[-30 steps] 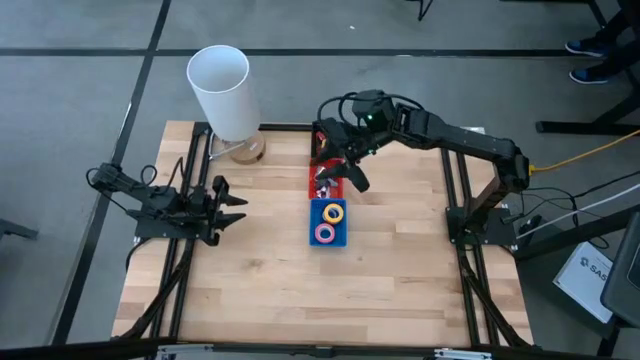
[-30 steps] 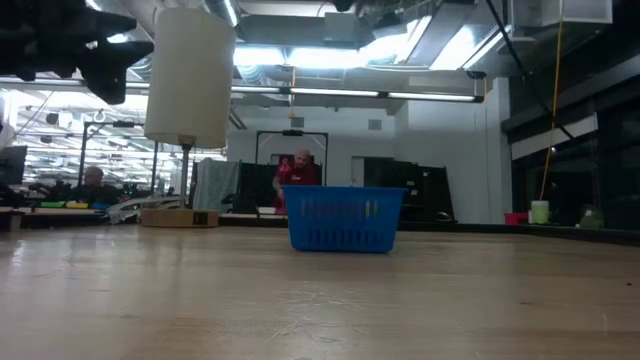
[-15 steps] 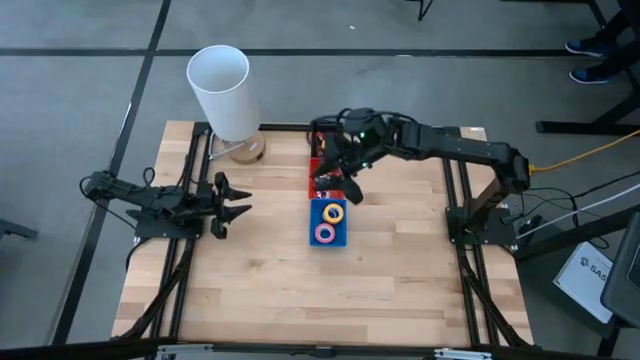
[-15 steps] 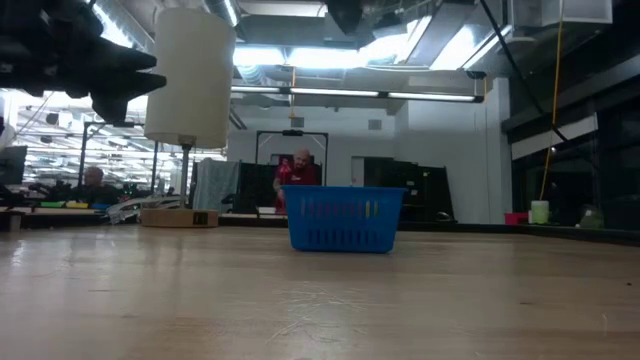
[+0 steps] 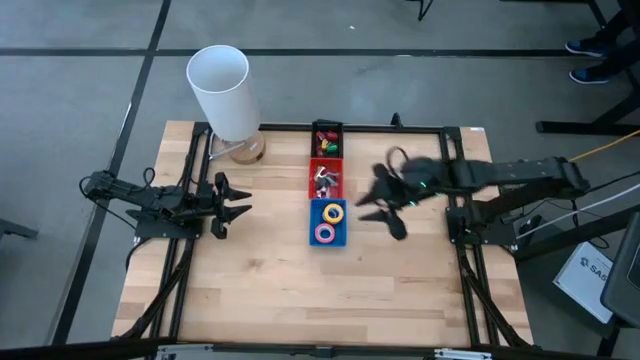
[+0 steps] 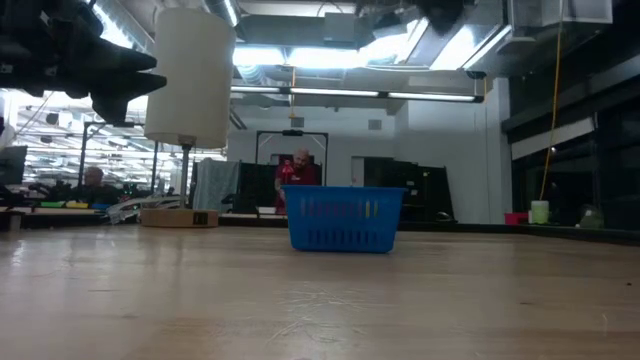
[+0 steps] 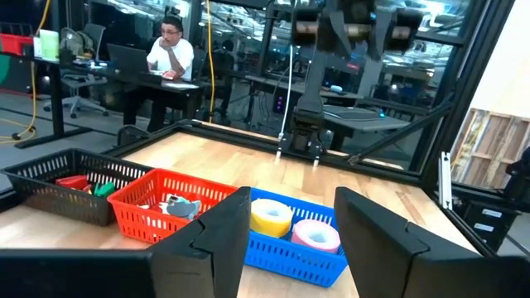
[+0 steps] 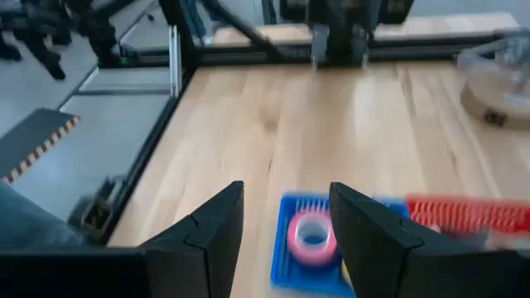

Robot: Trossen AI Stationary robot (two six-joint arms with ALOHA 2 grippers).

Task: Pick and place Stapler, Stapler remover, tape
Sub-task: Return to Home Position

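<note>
- The right hand (image 5: 380,212) hangs over the bench (image 5: 260,290) just beside the blue basket (image 5: 343,239), on the right arm's side of it. Its two fingers are released, spread wide, with nothing between them.
- The left hand (image 5: 240,203) waits on the opposite side of the blue basket, well apart from it and pointing towards it. Its fingers are likewise spread and empty.
- Inside the blue basket lie the tape rolls: a yellow roll (image 5: 333,213) and a pink roll (image 5: 325,233), flat and close together, each with a pale hole. I cannot make out a blue roll against the blue plastic.
- Just beside the blue basket, at its yellow-roll end, stands the red basket (image 7: 149,213), holding silvery claw-shaped staple removers (image 7: 178,207).
- Past the red basket, in the same line out from the blue basket, is the black bin (image 7: 58,203). The staplers (image 5: 327,137) lie jumbled in it, red and greenish; I cannot count them.
- A tall white tube (image 5: 222,90) on a thin post stands well apart from the blue basket, towards the left arm's side and the far edge.
- Beyond the bench, directly behind the blue basket from bench level, is a person in a red top (image 6: 300,172). Another person in a white shirt (image 7: 171,51) sits at a desk out past the black bin.
</note>
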